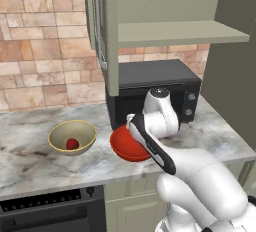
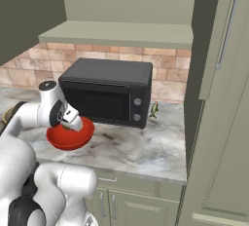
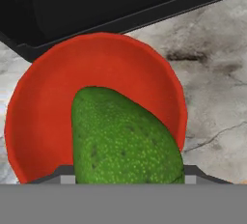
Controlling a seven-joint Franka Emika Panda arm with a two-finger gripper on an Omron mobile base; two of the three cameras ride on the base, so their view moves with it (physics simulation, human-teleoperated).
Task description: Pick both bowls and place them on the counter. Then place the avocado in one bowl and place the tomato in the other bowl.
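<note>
My gripper (image 2: 72,123) hangs just over the glossy red bowl (image 1: 129,147), shut on the dark green avocado (image 3: 126,141). In the hand view the avocado sits between the fingers with the red bowl (image 3: 48,107) right beneath it. The bowl rests on the marble counter (image 1: 30,166) in front of a black oven. To its left stands the deep pale beige bowl (image 1: 72,135) with a yellow-tan rim, and the small red tomato (image 1: 72,144) lies inside it. Whether the avocado touches the red bowl's floor I cannot tell.
A black countertop oven (image 2: 109,91) stands directly behind the red bowl. An open wall cabinet with a shelf (image 1: 180,32) hangs above. A small yellow-green object (image 2: 154,109) sits right of the oven. A tall cabinet side (image 2: 214,122) bounds the counter's right end.
</note>
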